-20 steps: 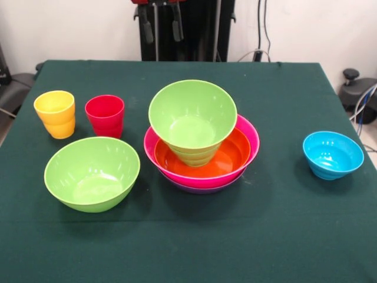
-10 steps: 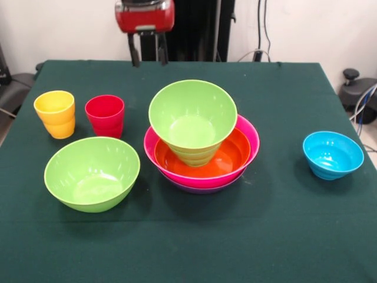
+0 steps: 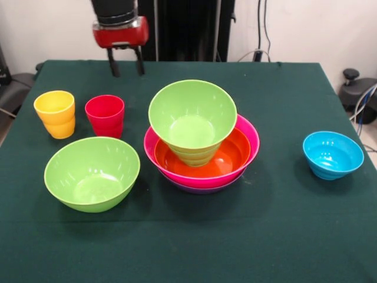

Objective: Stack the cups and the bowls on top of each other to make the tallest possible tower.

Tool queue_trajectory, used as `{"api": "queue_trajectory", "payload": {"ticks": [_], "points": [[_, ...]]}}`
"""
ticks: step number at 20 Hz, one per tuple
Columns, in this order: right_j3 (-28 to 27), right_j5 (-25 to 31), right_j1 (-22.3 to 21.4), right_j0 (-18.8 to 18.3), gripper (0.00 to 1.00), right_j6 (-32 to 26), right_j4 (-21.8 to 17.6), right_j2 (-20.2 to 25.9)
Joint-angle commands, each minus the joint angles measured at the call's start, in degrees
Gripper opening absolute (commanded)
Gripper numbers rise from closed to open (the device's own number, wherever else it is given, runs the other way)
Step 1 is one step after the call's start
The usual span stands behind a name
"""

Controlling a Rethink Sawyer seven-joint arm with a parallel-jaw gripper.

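Sitting on a dark green tabletop by a white wall, the tower in the middle, the gripper hanging up behind the red cup, jaws open a little, holding nothing, touching nothing

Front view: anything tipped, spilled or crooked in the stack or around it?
One thing: the green bowl on top of the stack leans toward the camera, its rim tilted, not seated flat in the orange bowl. Pink bowl under it sits level. The loose green bowl, both cups and the blue bowl stand upright. No spills or damage.
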Motion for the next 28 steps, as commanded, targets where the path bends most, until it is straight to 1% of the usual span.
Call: {"api": "queue_trajectory", "payload": {"ticks": [1,3,6,7,9,10,11,14,16,18,22,28], "points": [[-0.28,3.58,1.2,-3.75,1.0,-8.85,-4.6,5.11],[-0.49,5.54,0.8,-5.97,1.0,-10.62,-4.3,6.73],[-0.57,7.93,-0.38,-7.93,1.0,-12.12,-3.69,8.53],[-0.73,8.08,-0.36,-7.97,1.0,-11.87,-3.95,8.63],[-1.53,6.96,1.3,-7.04,1.0,-10.27,-5.52,7.56],[-2.42,5.54,2.77,-5.9,1.0,-8.83,-6.8,6.4],[-3.56,3.05,4.73,-3.84,1.0,-6.23,-8.51,4.26],[-6.6,-1.29,9.17,-0.31,1.0,-2.28,-11.38,1.06],[-7.56,-2.14,10.58,0.24,1.0,-1.54,-12.24,0.63],[-7.7,-1.77,10.49,0.14,1.0,-1.58,-12.43,0.95],[-6.36,0.57,8.03,-1.75,1.0,-2.98,-11.79,2.58],[-6.75,3.09,8.05,-4.82,1.0,-6.35,-11.21,4.73]]}}
